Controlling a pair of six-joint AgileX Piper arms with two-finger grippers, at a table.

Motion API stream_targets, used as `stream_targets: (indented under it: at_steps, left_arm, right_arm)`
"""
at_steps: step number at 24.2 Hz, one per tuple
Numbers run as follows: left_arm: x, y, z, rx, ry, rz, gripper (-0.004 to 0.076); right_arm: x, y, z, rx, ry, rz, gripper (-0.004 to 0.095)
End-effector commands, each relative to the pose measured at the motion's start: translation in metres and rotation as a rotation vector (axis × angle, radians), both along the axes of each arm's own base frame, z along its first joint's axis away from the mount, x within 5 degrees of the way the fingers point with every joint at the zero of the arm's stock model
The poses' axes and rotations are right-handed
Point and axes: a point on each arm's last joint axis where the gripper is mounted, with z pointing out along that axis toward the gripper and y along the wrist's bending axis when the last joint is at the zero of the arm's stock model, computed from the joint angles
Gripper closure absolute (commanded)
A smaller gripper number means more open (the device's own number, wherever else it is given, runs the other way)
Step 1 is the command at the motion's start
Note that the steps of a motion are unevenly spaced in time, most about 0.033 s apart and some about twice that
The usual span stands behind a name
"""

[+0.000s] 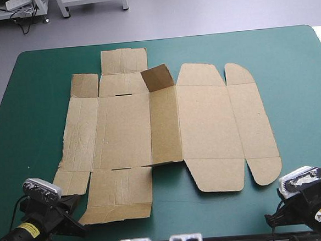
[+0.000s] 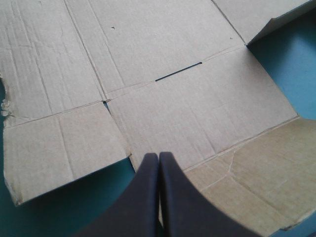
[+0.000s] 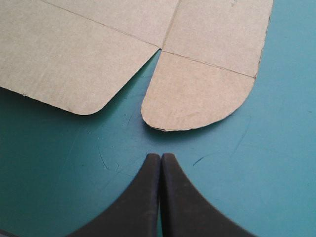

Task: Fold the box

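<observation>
The brown box (image 1: 167, 131) lies as a flat cut sheet across the middle of the teal-green table, with one small flap (image 1: 157, 76) standing up near its far edge. My left gripper (image 2: 159, 157) is shut and empty, its tip over the sheet's near left flap (image 2: 197, 118). At the near right corner my right gripper (image 3: 161, 157) is also shut and empty, hovering over bare cover just short of a rounded flap (image 3: 197, 96). In the high view both grippers (image 1: 73, 215) (image 1: 277, 214) sit low at the near edge, fingers mostly hidden.
Bare teal-green cover (image 1: 288, 62) surrounds the sheet on the right, the far side and the near left corner. The sheet's left edge (image 1: 65, 141) is ragged.
</observation>
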Motion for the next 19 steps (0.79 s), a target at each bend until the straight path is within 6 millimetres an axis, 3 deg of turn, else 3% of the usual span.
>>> stream_targets:
  at_steps: [1,15,19]
  left_arm:
    - [0.004,-0.002,0.011,-0.034,-0.064,0.004,0.0734]
    - [0.006,-0.002,0.013,-0.032,-0.090,0.003,0.0734]
    - [0.010,-0.001,0.041,-0.056,-0.204,0.021,0.0734]
  right_arm:
    - [0.004,0.001,0.009,0.006,-0.056,0.004,0.0932]
    - [0.004,0.001,0.009,0.006,-0.056,0.004,0.0932]
    - [0.004,0.001,0.009,0.006,-0.056,0.004,0.0932]
